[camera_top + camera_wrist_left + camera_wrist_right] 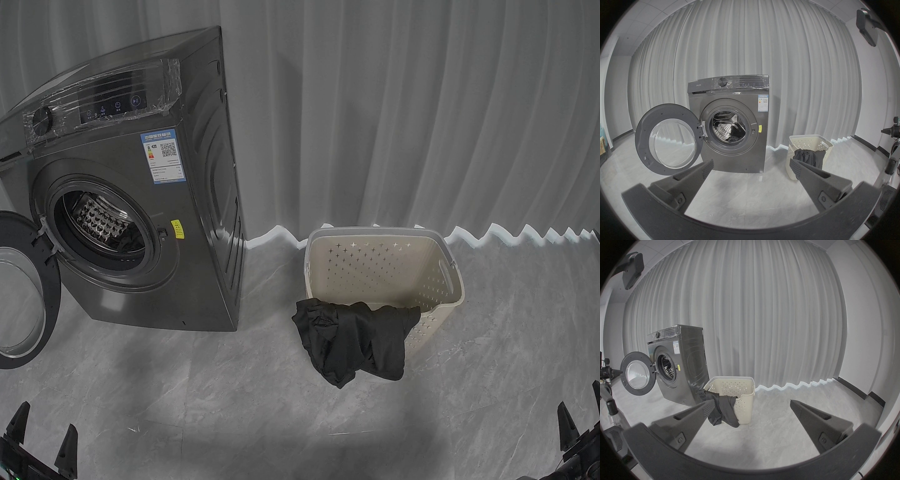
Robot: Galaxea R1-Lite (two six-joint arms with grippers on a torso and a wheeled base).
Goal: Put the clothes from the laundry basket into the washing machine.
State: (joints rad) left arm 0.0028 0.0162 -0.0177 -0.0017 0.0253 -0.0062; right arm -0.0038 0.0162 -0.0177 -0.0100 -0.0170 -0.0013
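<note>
**Head view.** The washing machine (134, 206) stands at about 10 o'clock with its round door (25, 290) swung wide open toward 9 o'clock. A dark bundle (128, 240) lies low in the steel drum (103, 222); it is probably a garment already loaded. The cream laundry basket (447, 275) sits on the floor at about 3 o'clock from the machine, just beside it but not touching. A black garment (353, 340) is draped over the basket's near rim and hangs down the outside toward 6 o'clock. The left gripper (42, 437) is at 7 o'clock and the right gripper (581, 415) at 5 o'clock. Both are well apart from basket and machine.

**Left wrist view.** The left pincer's two fingers are spread wide with nothing between them. Beyond them the open drum faces the camera, and the basket with its dark cloth stands beside the machine.

**Right wrist view.** The right pincer is likewise spread and empty. The basket lies ahead with the black garment spilling over its rim, and the machine is to the left of it.

**Step in hand.** This looks like the start of a pick, with one garment left to fetch. The next move calls for bringing an arm, probably the right one, over the basket's near rim. It should pinch the bunched folds at the top so that the hanging cloth lifts free of the rim, then carry the garment toward 10 o'clock and through the door opening.
</note>
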